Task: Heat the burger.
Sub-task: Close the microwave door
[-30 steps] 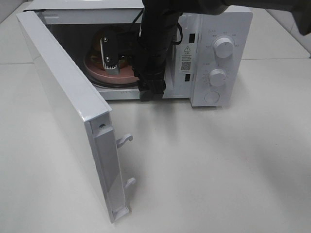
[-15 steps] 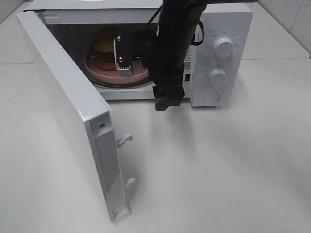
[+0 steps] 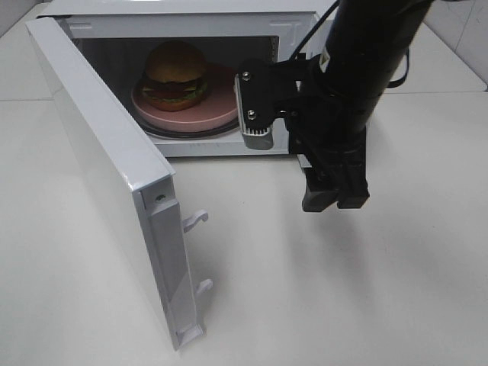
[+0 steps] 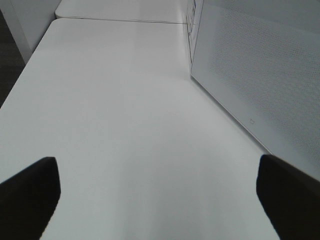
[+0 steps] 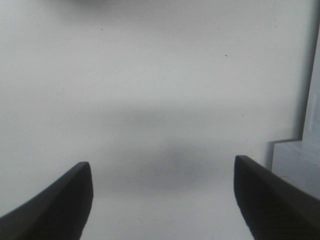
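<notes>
Nearest, lower left of the high view: microwave door (image 3: 107, 175), white, swung wide open, with two latch hooks (image 3: 195, 219) on its free edge.

Table (image 3: 343, 290): white and bare around the door.

Left gripper (image 4: 157, 195): seen only by its own wrist camera. Its dark fingers (image 4: 27, 195) stand wide apart over the table with nothing between them, beside a white perforated panel (image 4: 260, 75).

Right gripper (image 3: 335, 194): right of centre, hanging from the black right arm (image 3: 358, 69), tips pointing down above the table just in front of the oven. Its fingers (image 5: 65, 205) are spread and hold nothing.

Microwave (image 3: 175, 29): upper centre, cavity exposed, right side hidden behind the arm.

Pink plate (image 3: 213, 114): round, on the cavity floor.

Burger (image 3: 175, 75): inside the cavity, sitting on the plate toward its left, upright, clear of both grippers.
</notes>
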`<state>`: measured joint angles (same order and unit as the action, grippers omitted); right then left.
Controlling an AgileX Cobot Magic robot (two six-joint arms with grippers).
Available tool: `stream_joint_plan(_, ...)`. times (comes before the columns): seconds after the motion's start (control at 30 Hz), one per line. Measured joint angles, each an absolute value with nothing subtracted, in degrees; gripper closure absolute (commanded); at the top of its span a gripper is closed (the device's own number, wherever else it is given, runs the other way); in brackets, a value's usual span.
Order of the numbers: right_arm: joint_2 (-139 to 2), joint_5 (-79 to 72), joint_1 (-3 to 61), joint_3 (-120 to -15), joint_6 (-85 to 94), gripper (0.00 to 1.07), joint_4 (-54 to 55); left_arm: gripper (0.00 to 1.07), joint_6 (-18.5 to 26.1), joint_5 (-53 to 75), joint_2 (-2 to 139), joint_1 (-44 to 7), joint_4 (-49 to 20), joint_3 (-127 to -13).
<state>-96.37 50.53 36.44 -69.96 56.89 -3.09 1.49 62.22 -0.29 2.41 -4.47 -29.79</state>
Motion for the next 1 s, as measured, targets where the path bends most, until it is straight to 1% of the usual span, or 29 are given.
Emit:
stream_joint_plan(0.1, -94.82, 50.42, 36.44, -68.87, 56.09, 0.28, -3.09, 0.04, 1.49, 62.22, -0.29, 2.41, -4.47, -29.79)
stream_joint_plan(0.17, -89.21, 50.31, 36.44, -63.88, 52.02, 0.28, -3.09, 0.04, 1.49, 62.22, -0.29, 2.41, -4.47, -29.79)
stream_joint_plan(0.2, -89.21, 50.31, 36.44, -63.88, 52.02, 0.28, -3.09, 0.04, 1.49, 62.22, -0.29, 2.41, -4.47, -29.79)
stream_joint_plan(0.37, -80.5, 50.31, 36.44, -56.95, 46.47, 0.28, -3.15, 0.04, 1.49, 62.22, -0.29, 2.41, -4.47, -29.79)
stream_joint_plan(0.47, -79.18, 50.31, 36.27, -55.92, 45.78, 0.28, -3.15, 0.04, 1.49, 62.22, -0.29, 2.41, -4.47, -29.79)
stream_joint_plan(0.53, -75.17, 50.42, 34.61, -52.25, 43.6, 0.28, -3.09, 0.04, 1.49, 62.22, -0.29, 2.41, -4.47, -29.79)
stream_joint_plan(0.63, -74.31, 50.42, 33.8, -51.39, 43.03, 0.28, -3.09, 0.04, 1.49, 62.22, -0.29, 2.41, -4.47, -29.79)
stream_joint_plan(0.7, -72.14, 50.36, 31.11, -49.45, 40.62, 0.28, -3.09, 0.04, 1.49, 62.22, -0.29, 2.41, -4.47, -29.79)
stream_joint_plan(0.73, -72.14, 50.36, 31.11, -49.45, 40.62, 0.28, -3.09, 0.04, 1.49, 62.22, -0.29, 2.41, -4.47, -29.79)
stream_joint_plan(0.8, -69.73, 48.82, 26.07, -47.21, 35.18, 0.28, -3.09, 0.04, 1.49, 62.22, -0.29, 2.41, -4.47, -29.79)
stream_joint_plan(0.87, -69.21, 48.07, 24.81, -46.87, 33.23, 0.28, -3.09, 0.04, 1.49, 62.22, -0.29, 2.41, -4.47, -29.79)
stream_joint_plan(0.9, -68.53, 46.29, 21.43, -46.41, 27.27, 0.29, -3.09, 0.04, 1.49, 62.22, -0.29, 2.41, -4.47, -29.79)
stream_joint_plan(0.93, -68.53, 46.29, 21.43, -46.41, 27.27, 0.29, -3.09, 0.04, 1.49, 62.22, -0.29, 2.41, -4.47, -29.79)
stream_joint_plan(0.97, -68.35, 44.98, 18.11, -46.35, 20.11, 0.29, -3.09, 0.04, 1.49, 62.22, -0.29, 2.41, -4.47, -29.79)
stream_joint_plan(1.0, -68.35, 44.98, 18.11, -46.35, 20.11, 0.29, -3.09, 0.04, 1.49, 62.22, -0.29, 2.41, -4.47, -29.79)
